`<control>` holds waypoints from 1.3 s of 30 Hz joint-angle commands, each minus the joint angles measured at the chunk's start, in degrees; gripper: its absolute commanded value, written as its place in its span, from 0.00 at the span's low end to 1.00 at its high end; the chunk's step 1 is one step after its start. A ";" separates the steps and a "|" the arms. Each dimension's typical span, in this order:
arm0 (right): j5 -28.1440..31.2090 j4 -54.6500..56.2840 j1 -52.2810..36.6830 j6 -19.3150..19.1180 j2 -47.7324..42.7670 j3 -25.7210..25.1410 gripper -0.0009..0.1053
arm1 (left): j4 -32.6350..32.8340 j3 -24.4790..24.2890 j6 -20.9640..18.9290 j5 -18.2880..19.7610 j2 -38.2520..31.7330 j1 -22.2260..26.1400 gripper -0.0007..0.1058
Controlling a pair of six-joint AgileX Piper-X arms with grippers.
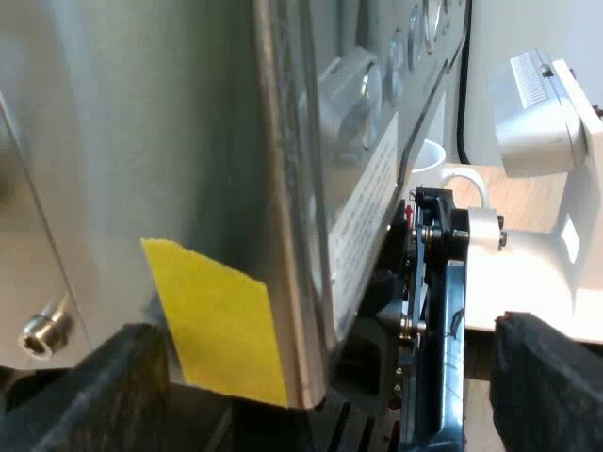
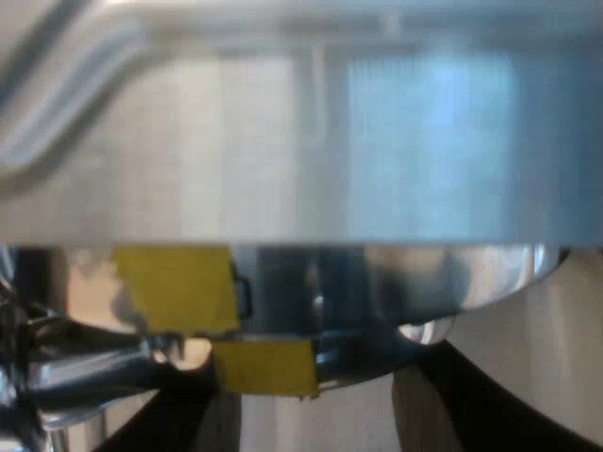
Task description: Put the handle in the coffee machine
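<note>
Looking past the espresso machine [image 1: 188, 141], there's a pale wooden table [image 1: 537, 198] with a white mug [image 1: 429, 160] on it, and a plain white wall [image 1: 513, 24] beyond. Left gripper [image 1: 325, 372] is spread wide at the machine's side corner, holding nothing. Metal holder [image 2: 367, 330] sits tucked under the machine's front, right at the right gripper [image 2: 316, 377]. Honestly can't tell if that one's clamped or loose.

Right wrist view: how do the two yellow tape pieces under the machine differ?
The upper tape piece is larger, on the espresso machine underside; the lower tape piece is smaller, on a shiny rim beneath. The upper and lower pieces sit offset sideways, not lined up. Both are yellow, roughly rectangular.
</note>
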 commanded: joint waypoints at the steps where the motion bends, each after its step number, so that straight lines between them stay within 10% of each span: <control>1: 0.25 -6.64 -0.37 0.03 -1.75 -0.99 0.39 | -0.62 -0.62 -0.09 2.59 -0.29 0.79 0.67; 8: 0.25 -6.87 -0.37 0.03 -1.75 -0.99 0.39 | -0.62 -3.24 -1.90 2.71 -0.44 4.72 0.61; 16: 0.25 -6.87 -0.37 0.03 -1.75 -0.99 0.39 | -0.62 -9.15 -16.44 2.31 -1.27 7.30 0.01; 25: 0.25 -6.87 -0.37 0.03 -1.75 -0.99 0.39 | 3.07 -17.19 -24.23 0.85 -2.46 7.30 0.01; 31: 0.25 -6.87 -0.37 0.03 -1.75 -0.99 0.39 | 12.71 -22.61 -19.28 -11.38 -4.45 7.30 0.01; 39: 0.25 -6.87 -0.37 0.03 -1.75 -0.99 0.39 | 39.21 -27.55 5.08 -30.68 -5.58 6.79 0.01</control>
